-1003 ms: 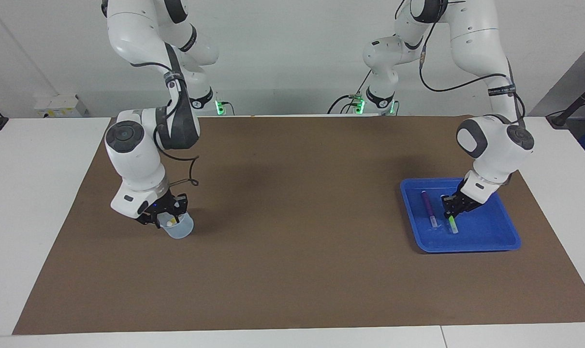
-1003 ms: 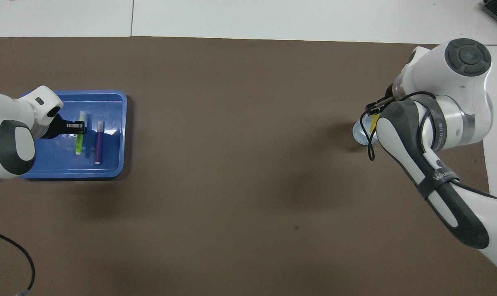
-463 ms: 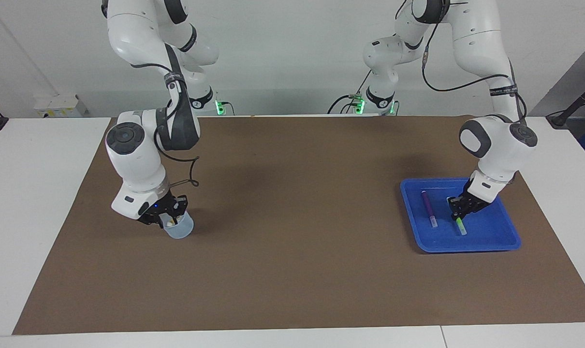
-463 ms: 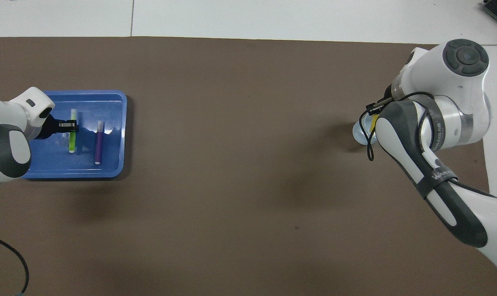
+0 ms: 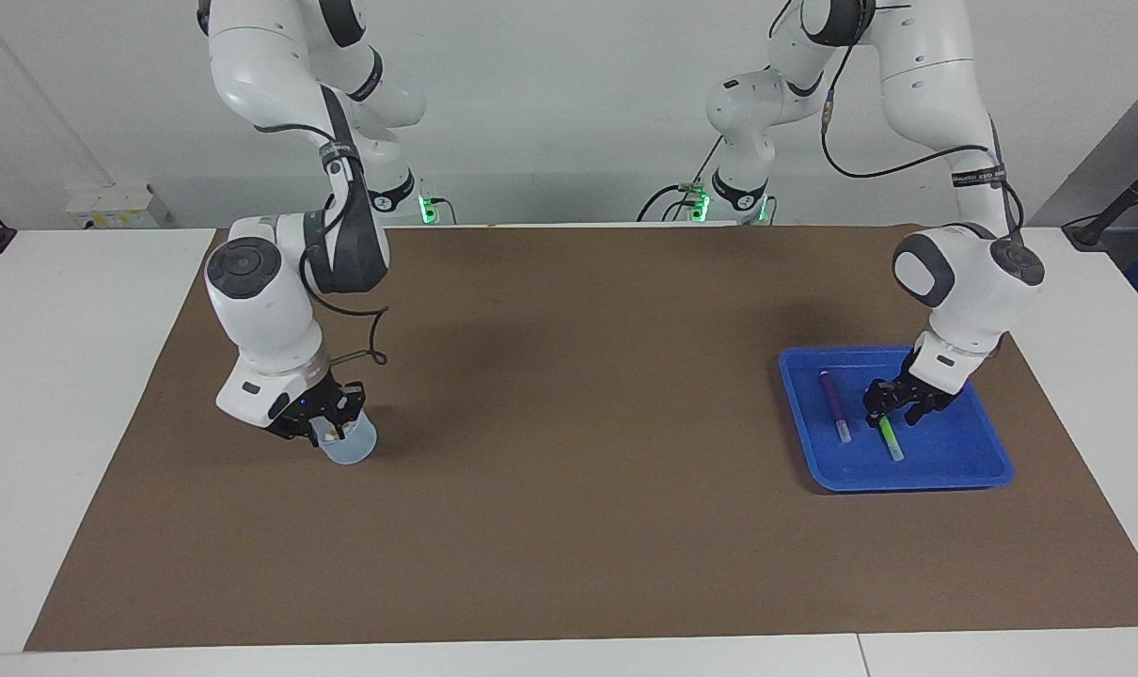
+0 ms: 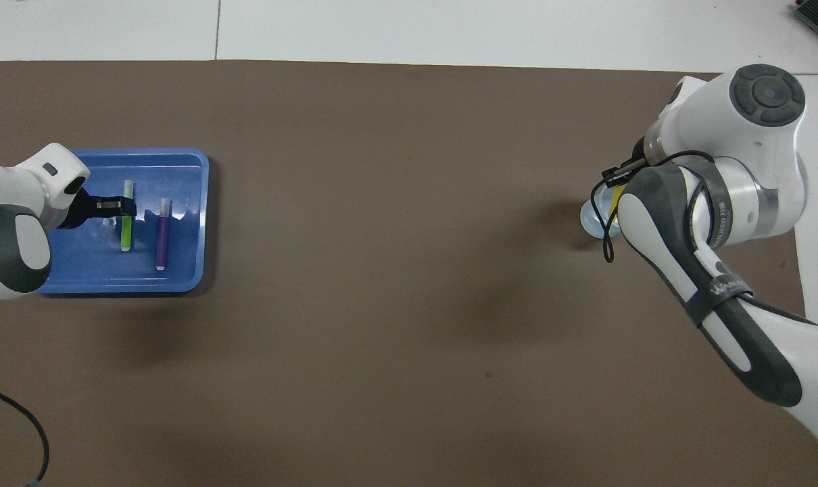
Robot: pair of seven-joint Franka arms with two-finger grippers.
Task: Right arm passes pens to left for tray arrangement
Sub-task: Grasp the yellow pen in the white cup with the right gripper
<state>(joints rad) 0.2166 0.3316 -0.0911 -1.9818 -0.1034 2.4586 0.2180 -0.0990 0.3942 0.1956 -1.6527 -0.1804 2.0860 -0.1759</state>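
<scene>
- At the left arm's end of the table: the blue tray (image 5: 945,470) (image 6: 179,270) sits on the brown mat (image 5: 569,527) (image 6: 382,270).
- In the tray: the purple pen (image 5: 834,404) (image 6: 161,233) and the green pen (image 5: 890,438) (image 6: 126,223) lie flat, side by side and apart, roughly parallel, pale ends pointing away from the robots. Purple is the one nearer the table's middle.
- Left gripper (image 5: 896,406) (image 6: 119,205): low in the tray, over the green pen's middle. Fingers spread, one on each side of the pen, not clamped on it.
- At the right arm's end of the table: a small translucent bluish cup (image 5: 348,446) (image 6: 593,218) stands on the mat.
- Right gripper (image 5: 329,425): down at the cup's mouth; in the overhead view the arm hides it. Its fingers are partly apart.
- Yellow pen (image 6: 615,200): a sliver shows at the cup under the right arm; a yellowish speck shows in the cup mouth in the facing view.
- Writing: a dark band on the right forearm (image 6: 727,292) carries pale lettering, partly readable, starting "WA"; the rest unreadable. The left arm's band also has small print, illegible.
</scene>
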